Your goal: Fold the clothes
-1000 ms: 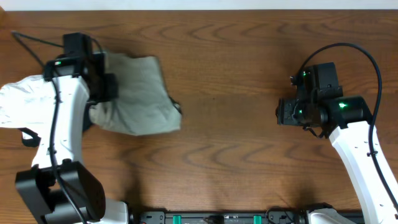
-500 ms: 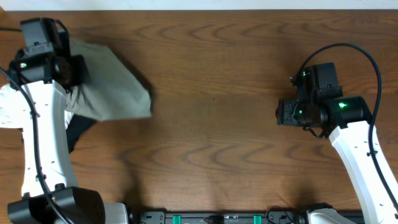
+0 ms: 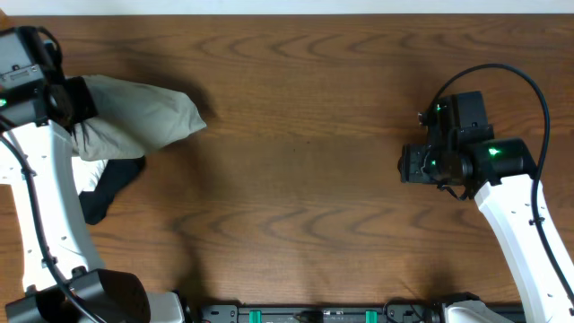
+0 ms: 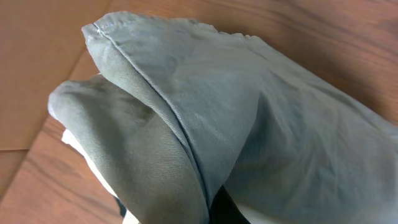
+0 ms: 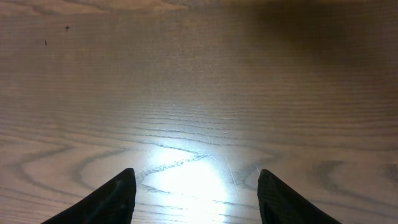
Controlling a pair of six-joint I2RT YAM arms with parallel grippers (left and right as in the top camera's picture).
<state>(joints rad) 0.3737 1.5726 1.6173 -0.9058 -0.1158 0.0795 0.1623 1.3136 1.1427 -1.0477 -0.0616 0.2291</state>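
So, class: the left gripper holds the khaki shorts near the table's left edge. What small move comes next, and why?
Probably lower the left gripper and release: the shorts are bunched beside the black garment, while the right gripper sits open, far off.

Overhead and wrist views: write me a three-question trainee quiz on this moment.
1. True or false: the right tool is open over bare table.
2. Pick one. The shorts sit: A, by the left arm; B, mid-table; C, by the right arm.
3. Fill in: the garment beside the shorts, nearer the robot's base, is ____ in colour.

Key: 1 true; 2 A; 3 black.
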